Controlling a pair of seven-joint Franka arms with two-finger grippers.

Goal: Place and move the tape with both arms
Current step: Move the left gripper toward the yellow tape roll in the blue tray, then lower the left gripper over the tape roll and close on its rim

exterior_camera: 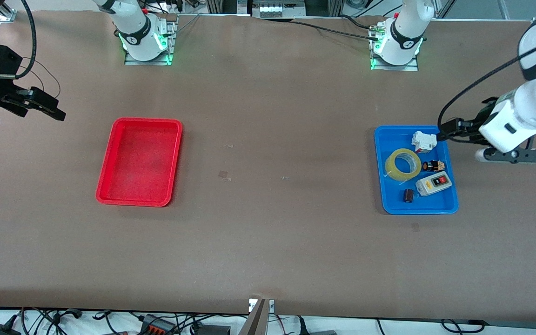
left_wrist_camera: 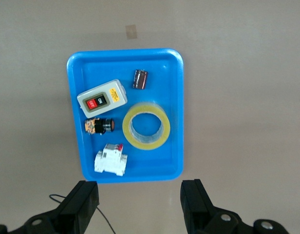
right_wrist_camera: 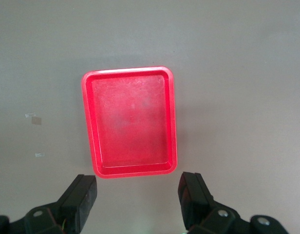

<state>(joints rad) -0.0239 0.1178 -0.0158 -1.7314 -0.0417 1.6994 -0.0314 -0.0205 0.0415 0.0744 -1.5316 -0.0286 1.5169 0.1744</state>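
Hovering at the blue tray's (exterior_camera: 454,204) edge, left gripper (left_wrist_camera: 140,204): jaws spread wide, nothing held. Tape (exterior_camera: 403,164) lies flat in tray, apart from them. Right gripper (right_wrist_camera: 138,202) waits wide open, empty, beside red tray (exterior_camera: 105,197).

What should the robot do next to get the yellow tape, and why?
Probably the left hand should move over the tape and come down on it. The tape lies flat in the blue tray among small parts, untouched, and the left hand is open and up in the air just off the tray's edge. The right hand waits open above the table beside the red tray.
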